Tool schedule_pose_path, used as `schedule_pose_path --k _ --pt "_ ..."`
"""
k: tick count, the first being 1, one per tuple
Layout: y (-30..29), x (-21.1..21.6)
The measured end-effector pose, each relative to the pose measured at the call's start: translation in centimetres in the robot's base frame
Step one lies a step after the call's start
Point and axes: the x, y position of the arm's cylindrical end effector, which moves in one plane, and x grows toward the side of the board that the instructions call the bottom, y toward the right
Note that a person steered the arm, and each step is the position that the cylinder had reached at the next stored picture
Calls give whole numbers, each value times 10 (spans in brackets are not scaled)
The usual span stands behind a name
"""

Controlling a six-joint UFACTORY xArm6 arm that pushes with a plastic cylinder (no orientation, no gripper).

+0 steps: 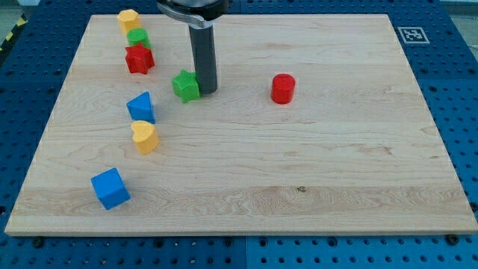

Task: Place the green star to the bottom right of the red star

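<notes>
The green star (185,85) lies on the wooden board, to the lower right of the red star (139,59), which sits near the view's top left. My tip (206,90) rests on the board right against the green star's right side. The dark rod rises from there to the view's top edge.
A green cylinder (138,37) and a yellow block (128,19) sit just above the red star. A blue block (141,107), a yellow heart (145,137) and a blue cube (110,187) run down the left. A red cylinder (283,88) stands right of the tip.
</notes>
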Motion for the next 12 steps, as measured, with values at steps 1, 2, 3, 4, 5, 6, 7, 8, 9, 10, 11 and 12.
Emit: schedule_pose_path --k 1,2,3,4,5,6,7,8,9,10,11,12 --pt "-14 0" --pt "-38 -1" --pt "-56 -14" --pt "-77 -38" --pt "-81 -43" --pt "-58 -42" --pt "-11 -25" --pt "21 25" --pt "21 81" --pt "4 116" --pt "2 130" --pt "41 140"
